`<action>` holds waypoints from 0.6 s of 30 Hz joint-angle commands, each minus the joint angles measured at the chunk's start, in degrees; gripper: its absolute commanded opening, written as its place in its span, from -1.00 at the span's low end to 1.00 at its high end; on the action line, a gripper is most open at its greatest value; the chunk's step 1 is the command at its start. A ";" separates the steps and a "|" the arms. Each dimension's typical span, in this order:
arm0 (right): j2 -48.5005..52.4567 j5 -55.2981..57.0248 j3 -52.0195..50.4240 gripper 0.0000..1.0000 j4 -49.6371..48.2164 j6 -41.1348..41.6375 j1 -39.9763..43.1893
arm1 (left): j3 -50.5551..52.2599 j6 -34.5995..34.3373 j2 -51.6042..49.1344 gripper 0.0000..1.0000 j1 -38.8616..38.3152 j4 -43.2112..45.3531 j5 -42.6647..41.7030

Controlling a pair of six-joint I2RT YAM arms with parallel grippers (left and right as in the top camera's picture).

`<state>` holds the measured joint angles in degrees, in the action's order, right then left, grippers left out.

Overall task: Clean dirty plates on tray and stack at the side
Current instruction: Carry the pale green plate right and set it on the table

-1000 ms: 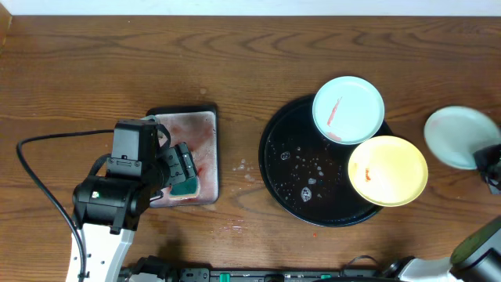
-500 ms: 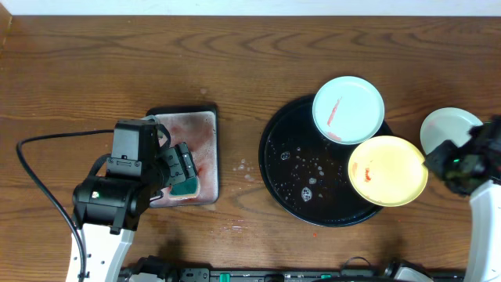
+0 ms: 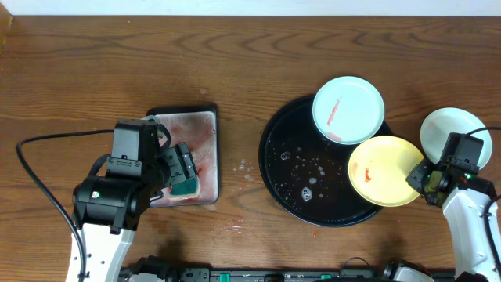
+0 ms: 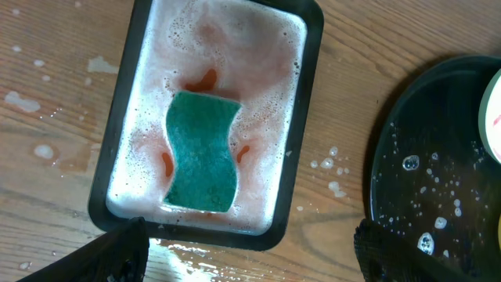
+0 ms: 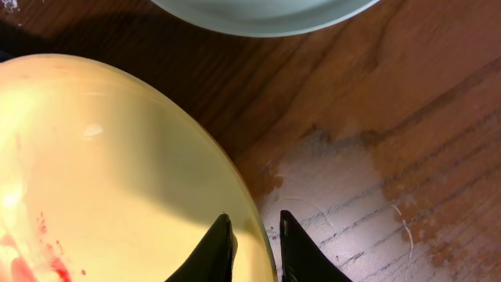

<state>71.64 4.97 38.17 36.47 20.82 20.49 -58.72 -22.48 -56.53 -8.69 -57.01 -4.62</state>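
The black tray (image 3: 286, 168) holds a pale blue plate (image 3: 348, 108) with a red smear at its near rim and a pale yellow plate (image 3: 383, 168) with red smears at its right rim. Another pale plate (image 3: 448, 129) lies on the bare wood to the right. My right gripper (image 3: 420, 176) is at the yellow plate's right edge. In the right wrist view its fingers (image 5: 257, 235) straddle the yellow plate's (image 5: 117, 172) rim, close together, with the side plate (image 5: 258, 12) at the top. My left gripper (image 3: 184, 168) hovers open over the sponge tray, its fingers (image 4: 250, 243) wide apart.
A green sponge (image 4: 201, 153) lies in foamy pinkish water in the rectangular black-rimmed tray (image 4: 309, 117), also seen from overhead (image 3: 205, 117). Water drops lie on the wood between the trays and on the black tray (image 4: 423, 157). A black cable runs at the left.
My right arm has come in from the right edge and set its gripper on the yellow plate's right rim. The left arm and the plates on the black tray have not moved.
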 commanded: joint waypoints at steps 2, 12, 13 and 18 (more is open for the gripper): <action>0.00 0.63 -1.57 -0.61 -0.74 0.33 -0.17 | 0.00 0.17 -0.04 0.69 0.22 -0.17 -0.33; -8.57 -3.58 3.54 -0.97 10.16 -0.85 -0.42 | 0.00 0.17 -0.04 0.69 0.22 -0.15 -0.33; -10.51 -4.48 4.61 -0.97 11.91 -0.81 -0.61 | 0.00 0.17 -0.04 0.69 0.22 -0.17 -0.33; -19.37 -15.32 5.97 -0.97 14.36 -2.69 -4.61 | 0.00 0.17 -0.04 0.69 0.22 -0.15 -0.33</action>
<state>55.92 -2.59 42.87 50.33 20.05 18.81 -58.72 -22.48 -56.53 -8.69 -57.01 -4.62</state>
